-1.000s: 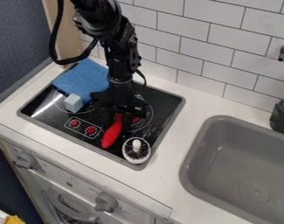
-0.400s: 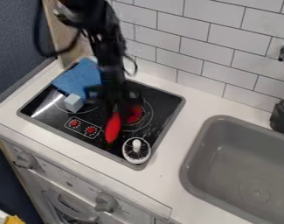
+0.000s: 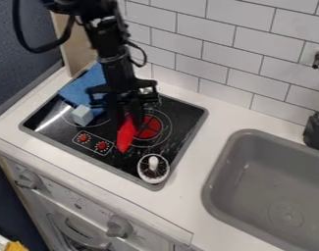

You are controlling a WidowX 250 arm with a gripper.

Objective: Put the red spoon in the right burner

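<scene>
Camera view. The robot arm (image 3: 116, 54) is descending from the top edge at the left, and its black gripper (image 3: 130, 116) is hanging over the black stovetop (image 3: 178, 125). The gripper's two fingers are pinching the upper end of the red spoon (image 3: 125, 137). The spoon is slanting down from between them, its broader red end pointing toward the front of the stovetop. It is overlapping the left side of the right burner (image 3: 148, 128), whose red centre is showing just beside it; whether the spoon is touching the surface cannot be told.

A blue cloth (image 3: 83, 90) is covering the rear left corner of the stovetop and is partly lying behind the arm. A pale blue cube (image 3: 82, 115) is sitting just in front of the cloth, over the left burner's ring. Near the front right corner, a round, white-rimmed object (image 3: 153, 168) with a pale knob at its middle is resting on the stovetop. Red printed dials (image 3: 102, 145) are marking the front of the glass, between the cube and the round object.

The white counter (image 3: 194, 166) is surrounding the stovetop, and a grey sink (image 3: 273, 184) is occupying its right part. A black faucet (image 3: 315, 130) is standing at the sink's rear right. White tiles (image 3: 214, 63) are lining the wall behind. Below the counter, two grey knobs (image 3: 119, 227) are projecting from the cabinet front.
</scene>
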